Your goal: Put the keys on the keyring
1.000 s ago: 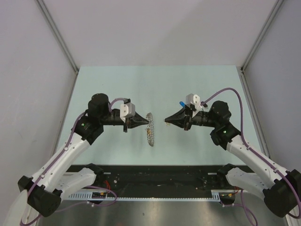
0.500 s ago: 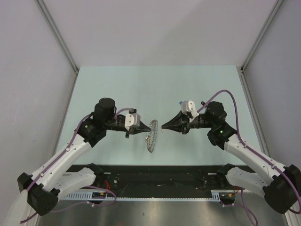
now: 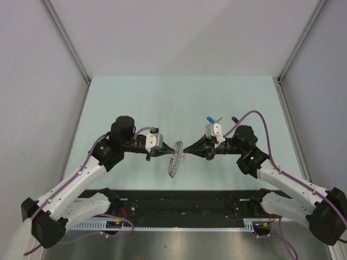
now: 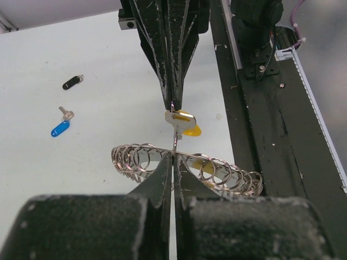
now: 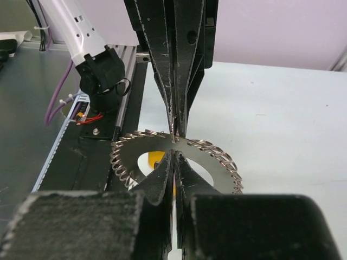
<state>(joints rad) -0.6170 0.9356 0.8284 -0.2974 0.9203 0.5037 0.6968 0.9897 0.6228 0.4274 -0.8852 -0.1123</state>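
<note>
Left claw point(image 4: 173, 162): pinching shut on the rim of the keyring point(image 4: 135, 157), holding it on edge between the two arms.
Right claw point(image 4: 173, 103): clamping shut on the yellow key point(image 4: 185, 123), meeting the left claw almost tip to tip; touching the coils or hanging just short of them, cannot tell which.
Blue key point(image 4: 59, 129): lying on the surface point(image 4: 108, 54), well apart from the keyring.
Black key point(image 4: 71, 82): lying near the blue key, likewise waiting.
Risk of missing: likely sliding off the coil instead of threading, with so small a key hole facing springy wire.
Risk of slipping: possibly twisting the yellow key in so fine a pinch, or dropping it, if pushing against the wire.
Risk of tilting: possibly swinging the keyring in a rim-only grip under a sideways push, spoiling the line-up.
Risk of clashing: possibly knocking fingertips together, working this close.
Containers: none showing; nothing sitting inside anything.
</note>
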